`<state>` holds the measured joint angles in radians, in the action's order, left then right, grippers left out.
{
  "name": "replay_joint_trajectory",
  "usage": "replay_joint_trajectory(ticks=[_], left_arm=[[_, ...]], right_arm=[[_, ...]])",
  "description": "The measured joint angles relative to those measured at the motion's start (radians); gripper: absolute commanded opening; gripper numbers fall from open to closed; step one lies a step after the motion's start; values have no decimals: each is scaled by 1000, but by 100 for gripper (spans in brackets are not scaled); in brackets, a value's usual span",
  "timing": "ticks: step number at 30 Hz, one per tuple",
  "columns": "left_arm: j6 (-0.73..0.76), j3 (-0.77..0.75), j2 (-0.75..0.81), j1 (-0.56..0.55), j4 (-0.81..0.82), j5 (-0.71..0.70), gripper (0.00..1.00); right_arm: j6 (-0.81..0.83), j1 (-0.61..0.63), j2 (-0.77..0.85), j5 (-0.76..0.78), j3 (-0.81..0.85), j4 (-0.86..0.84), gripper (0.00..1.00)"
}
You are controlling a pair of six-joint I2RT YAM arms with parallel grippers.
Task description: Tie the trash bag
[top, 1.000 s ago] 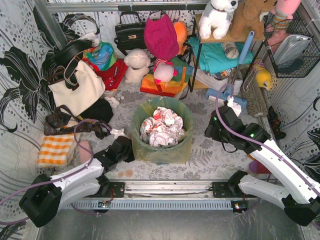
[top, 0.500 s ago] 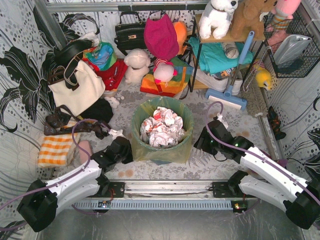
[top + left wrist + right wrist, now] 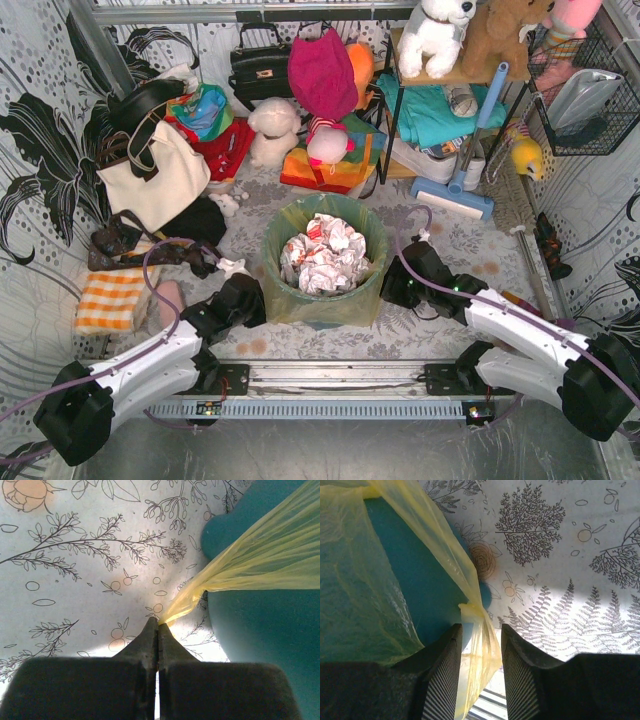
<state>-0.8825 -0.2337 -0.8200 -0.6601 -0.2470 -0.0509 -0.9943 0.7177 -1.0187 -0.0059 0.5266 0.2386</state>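
Trash bag is lining the teal bin between the arms, its rim draping outside where both can reach. Left gripper is pinching one gathered corner taut, fingers fully closed. Right gripper is straddling the opposite flap, fingers partly apart, gripping nothing yet.

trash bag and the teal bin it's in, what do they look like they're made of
The trash bag looks like very thin plastic film, yellow-green, translucent, slightly glossy: it creases finely, bunches into a narrow strand, and teal shows through it. The bin is probably rigid moulded plastic, teal, smooth with a dull sheen: even colour, rounded wall.
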Motion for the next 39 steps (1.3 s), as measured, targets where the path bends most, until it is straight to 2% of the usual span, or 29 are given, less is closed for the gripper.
replay_joint_trajectory(ticks=[7,22,39], left_arm=[[0,0,-2,0,-2,3,0],[-3,-15,32,0,-49,-2,0],[-34,-52,124,0,-151,-39,0]], right_arm=[[4,0,-85,-1,0,-53,31],[19,0,-122,32,0,-71,0],[14,0,77,74,-34,-6,0]])
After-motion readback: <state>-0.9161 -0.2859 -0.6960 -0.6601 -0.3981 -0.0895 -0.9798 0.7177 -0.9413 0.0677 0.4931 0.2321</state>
